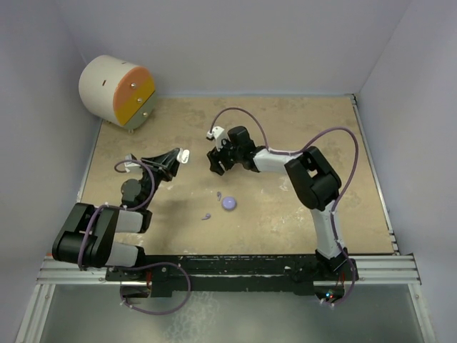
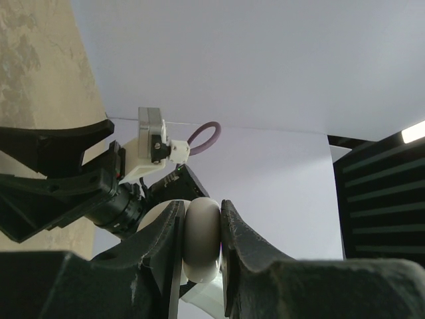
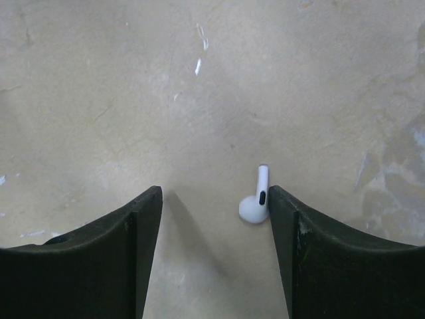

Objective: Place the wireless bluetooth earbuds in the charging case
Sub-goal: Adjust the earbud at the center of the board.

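Observation:
My left gripper [image 1: 173, 160] is lifted off the table and shut on a whitish round charging case [image 1: 183, 153]. In the left wrist view the case [image 2: 201, 232] is pinched edge-on between the fingertips of the left gripper [image 2: 201, 222]. My right gripper [image 1: 217, 164] points down at the table, open. In the right wrist view a whitish earbud [image 3: 256, 199] lies on the table between the open jaws of the right gripper [image 3: 214, 203], against the right finger [image 3: 292, 226]. A lilac case [image 1: 228, 203] lies mid-table with two lilac earbuds [image 1: 206, 216] [image 1: 219, 194] beside it. The other whitish earbud is not in view.
A white drum with an orange and yellow face [image 1: 118, 91] stands at the back left corner. Light walls close the table on three sides. The right arm's wrist [image 2: 156, 136] shows close in front of the left gripper.

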### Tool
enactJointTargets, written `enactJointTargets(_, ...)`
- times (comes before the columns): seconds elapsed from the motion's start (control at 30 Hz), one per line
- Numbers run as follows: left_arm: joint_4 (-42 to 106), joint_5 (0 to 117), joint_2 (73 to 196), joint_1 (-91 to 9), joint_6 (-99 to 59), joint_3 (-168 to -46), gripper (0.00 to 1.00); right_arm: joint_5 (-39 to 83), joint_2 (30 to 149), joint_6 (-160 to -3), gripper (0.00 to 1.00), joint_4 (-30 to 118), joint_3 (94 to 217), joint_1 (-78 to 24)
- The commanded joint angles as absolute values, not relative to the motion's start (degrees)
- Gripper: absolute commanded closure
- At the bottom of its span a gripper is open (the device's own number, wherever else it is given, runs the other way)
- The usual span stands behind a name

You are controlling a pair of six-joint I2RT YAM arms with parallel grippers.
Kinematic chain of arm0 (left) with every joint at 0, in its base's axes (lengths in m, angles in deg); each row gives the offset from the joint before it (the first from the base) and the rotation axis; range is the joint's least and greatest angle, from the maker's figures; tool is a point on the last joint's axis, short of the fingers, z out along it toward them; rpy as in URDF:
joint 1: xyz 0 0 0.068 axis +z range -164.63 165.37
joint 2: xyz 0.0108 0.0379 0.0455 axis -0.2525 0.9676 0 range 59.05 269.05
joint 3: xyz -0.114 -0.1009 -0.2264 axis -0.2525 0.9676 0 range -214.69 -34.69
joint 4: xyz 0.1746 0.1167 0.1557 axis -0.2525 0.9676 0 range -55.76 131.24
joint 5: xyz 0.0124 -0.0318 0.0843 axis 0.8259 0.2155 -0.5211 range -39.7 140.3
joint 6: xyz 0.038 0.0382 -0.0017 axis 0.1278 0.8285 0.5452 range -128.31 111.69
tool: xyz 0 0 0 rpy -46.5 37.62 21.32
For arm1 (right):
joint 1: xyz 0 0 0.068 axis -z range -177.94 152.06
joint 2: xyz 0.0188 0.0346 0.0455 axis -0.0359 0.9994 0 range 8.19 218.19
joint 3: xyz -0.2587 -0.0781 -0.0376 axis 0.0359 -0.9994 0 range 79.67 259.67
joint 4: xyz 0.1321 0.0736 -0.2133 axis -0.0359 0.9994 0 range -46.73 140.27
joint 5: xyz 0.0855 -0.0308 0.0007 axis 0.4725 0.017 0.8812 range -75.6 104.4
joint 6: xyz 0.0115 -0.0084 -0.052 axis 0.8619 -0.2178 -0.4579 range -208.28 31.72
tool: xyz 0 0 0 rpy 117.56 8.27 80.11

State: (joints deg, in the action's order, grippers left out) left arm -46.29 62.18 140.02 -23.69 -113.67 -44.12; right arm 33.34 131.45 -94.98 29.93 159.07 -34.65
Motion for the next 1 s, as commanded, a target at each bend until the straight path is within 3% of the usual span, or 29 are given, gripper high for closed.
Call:
enactJointTargets(0.0,-45.06,61.16,135.51,-23.3,-111.88,-43.98,1.0,28.51,125.2,-92.69,0.3,29.84,156.13,-34.85)
enactJointTargets(0.2,-41.1,60.71,132.36,-23.33,-110.63,-44.17,1.0,16.21,122.94,-89.24,0.29,27.31,154.51,-34.98)
enactJointTargets(0.6,-42.04,61.01,133.47,-23.25,-110.7,-44.26,1.0,6.45,121.65,-87.29,0.28,22.45,149.76,-39.56)
enactJointTargets(0.97,-42.71,60.97,134.37,-23.32,-110.74,-44.06,1.0,-3.86,126.81,-81.08,0.27,24.25,153.09,-44.2)
